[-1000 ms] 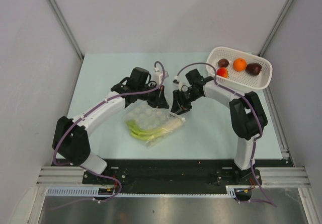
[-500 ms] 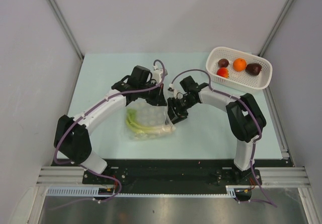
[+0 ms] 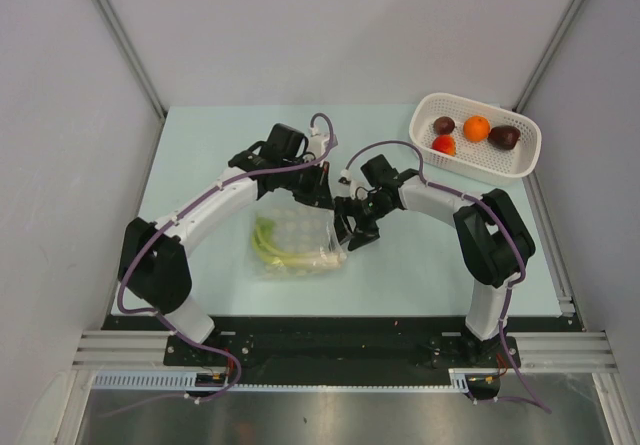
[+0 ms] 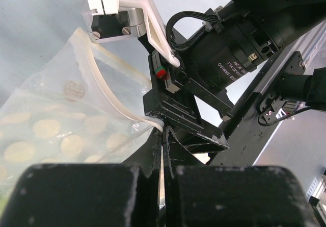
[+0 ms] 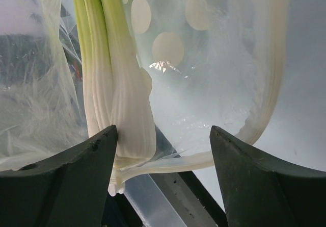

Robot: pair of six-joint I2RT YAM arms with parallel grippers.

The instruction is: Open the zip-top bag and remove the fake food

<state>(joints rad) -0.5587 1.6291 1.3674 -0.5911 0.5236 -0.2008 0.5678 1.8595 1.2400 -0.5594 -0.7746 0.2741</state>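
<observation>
Right wrist view: right tool (image 5: 163, 135) jaws wide, zip-top bag (image 5: 219, 69) mouth between them, green stalks (image 5: 117, 94) inside, against one finger; left tool (image 4: 163, 145) clamped on bag's edge; bag on worktop (image 3: 200, 155).

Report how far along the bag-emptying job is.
Done: the orange ball, tomato and two dark lumps lie in the white basket, and the zip-top bag is open at its mouth. In hand: the left pincer is shut on the bag's zip edge, and the right pincer stands open around the pale end of the green stalks. Left: grip the stalks and pull them out.
</observation>
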